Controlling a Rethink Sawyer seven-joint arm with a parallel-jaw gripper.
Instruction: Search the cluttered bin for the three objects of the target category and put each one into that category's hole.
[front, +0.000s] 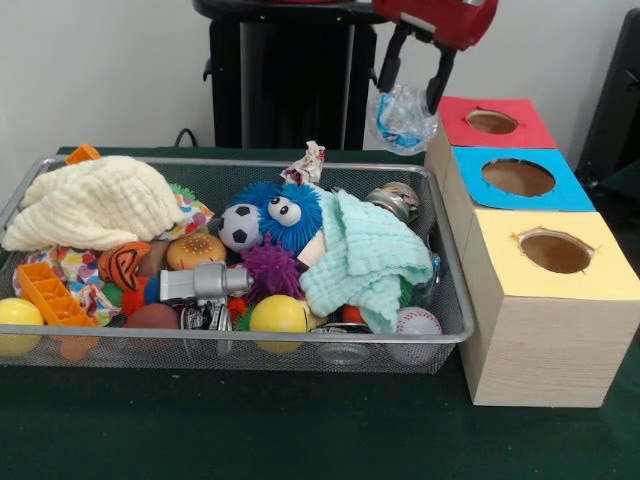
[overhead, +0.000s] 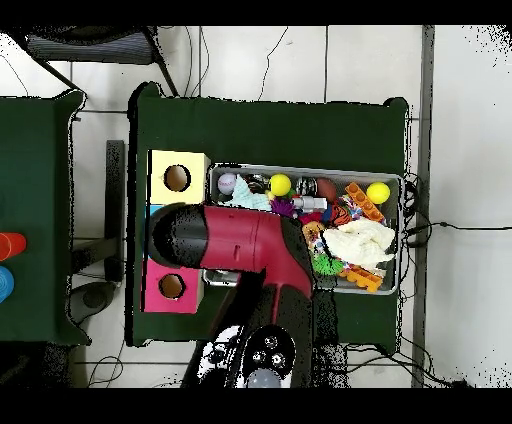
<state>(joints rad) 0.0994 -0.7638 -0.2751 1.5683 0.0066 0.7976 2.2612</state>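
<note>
My gripper (front: 413, 88) hangs high over the bin's far right corner, just left of the red-topped box (front: 520, 136). It is shut on a crumpled clear plastic wrapper (front: 402, 120) with blue print, which dangles below the fingers (front: 390, 62). Three wooden boxes stand in a row right of the bin, each with a round hole: red hole (front: 492, 122), blue hole (front: 518, 177), yellow hole (front: 556, 252). In the overhead view my arm (overhead: 240, 240) covers the gripper and the blue box; the yellow box (overhead: 163, 166) and red box (overhead: 152, 296) show.
The wire mesh bin (front: 240, 342) is packed: a cream cloth (front: 100, 200), a mint cloth (front: 368, 255), a blue fuzzy toy (front: 285, 212), a small football (front: 240, 226), yellow balls (front: 278, 314), an orange brick (front: 52, 295), a baseball (front: 417, 322), a metal jar (front: 398, 199).
</note>
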